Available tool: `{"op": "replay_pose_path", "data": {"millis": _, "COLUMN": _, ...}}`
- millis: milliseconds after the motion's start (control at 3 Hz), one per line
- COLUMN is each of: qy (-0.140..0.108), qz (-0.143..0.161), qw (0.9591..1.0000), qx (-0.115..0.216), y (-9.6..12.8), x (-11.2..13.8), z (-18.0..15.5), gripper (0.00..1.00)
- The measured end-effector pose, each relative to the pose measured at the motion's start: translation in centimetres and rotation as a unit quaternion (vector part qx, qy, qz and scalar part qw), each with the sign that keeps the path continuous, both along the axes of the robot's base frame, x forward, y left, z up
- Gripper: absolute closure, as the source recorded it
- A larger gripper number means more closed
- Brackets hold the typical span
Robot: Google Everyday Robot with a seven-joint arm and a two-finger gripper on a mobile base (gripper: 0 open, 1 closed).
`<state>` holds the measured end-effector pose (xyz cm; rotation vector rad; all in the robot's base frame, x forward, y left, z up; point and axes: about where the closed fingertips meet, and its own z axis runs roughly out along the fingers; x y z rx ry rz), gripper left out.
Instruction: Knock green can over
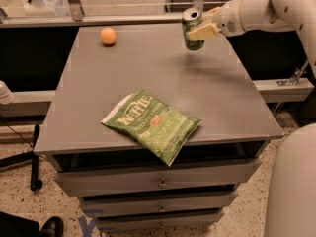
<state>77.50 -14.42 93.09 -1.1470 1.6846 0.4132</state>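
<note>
The green can (190,21) is held up off the bench in the upper right of the frame, near the far edge of the bench (148,68). Its long axis is running close to vertical, with the silver top rim pointing up and perhaps leaning a touch toward the left of the frame.

The gripper (203,30) is reaching in from the right at the end of the white arm (256,11) and has its fingers around the can at about mid-height. It is closed and gripping the can.

The can is probably behaving as a light, stiff, thin-walled thing with a smooth, slippery skin. It is likely to tip easily and then roll on its round side. No firm hold seems needed: a sideways push high on the wall, near the rim, should topple it, while a low push may only be sliding it along the bench.

A green chip bag (152,125) is lying flat at the near edge, well apart. An orange ball (108,35) is sitting at the upper left.
</note>
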Motion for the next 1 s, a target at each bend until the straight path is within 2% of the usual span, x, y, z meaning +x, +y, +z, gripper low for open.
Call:
{"op": "replay_pose_path", "data": {"millis": 333, "qy": 0.004, "qz": 0.065, "qw": 0.9881, "qx": -0.139, "y": 1.2, "x": -2.9, "z": 0.0, "gripper": 1.00}}
{"op": "replay_pose_path", "data": {"millis": 667, "qy": 0.038, "qz": 0.134, "qw": 0.9474, "qx": -0.288, "y": 0.3, "x": -6.6, "z": -2.3, "gripper": 1.00}}
{"op": "replay_pose_path", "data": {"millis": 1000, "qy": 0.083, "qz": 0.183, "qw": 0.8888, "qx": -0.412, "y": -2.4, "x": -10.2, "z": -4.9, "gripper": 1.00}}
